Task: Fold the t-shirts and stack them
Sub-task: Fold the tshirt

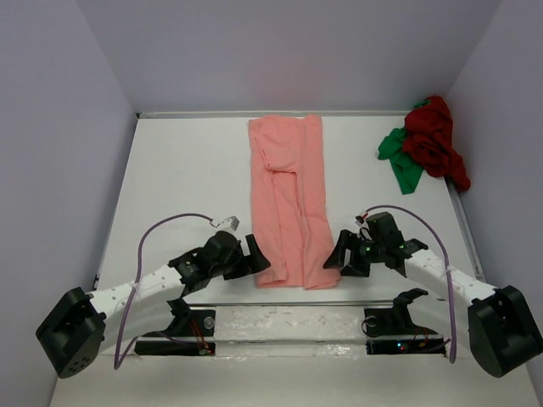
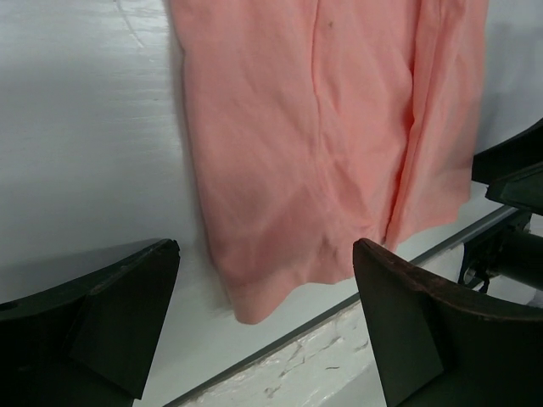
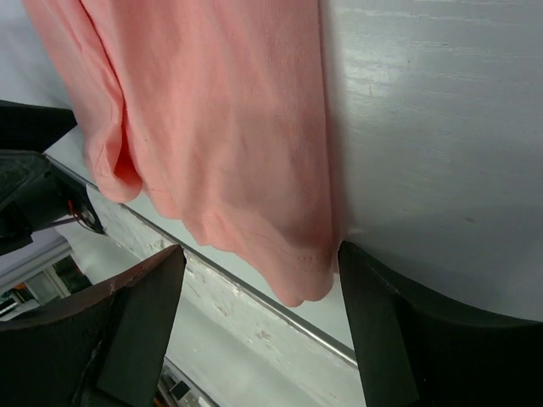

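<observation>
The pink shirt is lying in the middle of the table as a long narrow strip running from 12 to 6 o'clock, its sides folded in, probably so that it can next be folded across its length. The red shirt and green shirt are waiting in a heap at 2 o'clock, well apart from the pink one. Both arms are reaching low and forward, one to each near corner of the strip: the left gripper at 7 o'clock, the right gripper at 5 o'clock. Both are standing spread wide, holding nothing, I think ready for pinching the hem
</observation>
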Controlling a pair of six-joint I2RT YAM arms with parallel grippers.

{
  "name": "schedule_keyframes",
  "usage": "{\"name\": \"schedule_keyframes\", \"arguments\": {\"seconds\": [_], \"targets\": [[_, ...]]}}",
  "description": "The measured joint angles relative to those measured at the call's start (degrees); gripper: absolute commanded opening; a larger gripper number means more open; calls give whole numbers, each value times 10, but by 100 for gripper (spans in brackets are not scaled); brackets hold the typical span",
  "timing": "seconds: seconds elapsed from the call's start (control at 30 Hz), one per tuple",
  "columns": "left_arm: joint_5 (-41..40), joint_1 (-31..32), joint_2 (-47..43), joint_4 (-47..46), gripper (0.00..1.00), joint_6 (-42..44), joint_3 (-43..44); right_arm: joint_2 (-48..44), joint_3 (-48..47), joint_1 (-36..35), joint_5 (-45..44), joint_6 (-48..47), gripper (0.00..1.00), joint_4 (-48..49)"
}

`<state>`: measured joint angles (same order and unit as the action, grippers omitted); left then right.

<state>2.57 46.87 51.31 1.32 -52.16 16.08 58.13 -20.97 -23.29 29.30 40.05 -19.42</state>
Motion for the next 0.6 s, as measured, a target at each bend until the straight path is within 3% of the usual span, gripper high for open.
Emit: {"name": "schedule_keyframes", "arguments": {"seconds": [0.33, 0.6], "targets": [[-3, 53, 110, -135, 99, -47, 10, 0, 31, 12, 45, 16, 75, 55], [-12, 73, 125, -152, 99, -64, 13, 0, 54, 12, 72, 29, 69, 86]]}}
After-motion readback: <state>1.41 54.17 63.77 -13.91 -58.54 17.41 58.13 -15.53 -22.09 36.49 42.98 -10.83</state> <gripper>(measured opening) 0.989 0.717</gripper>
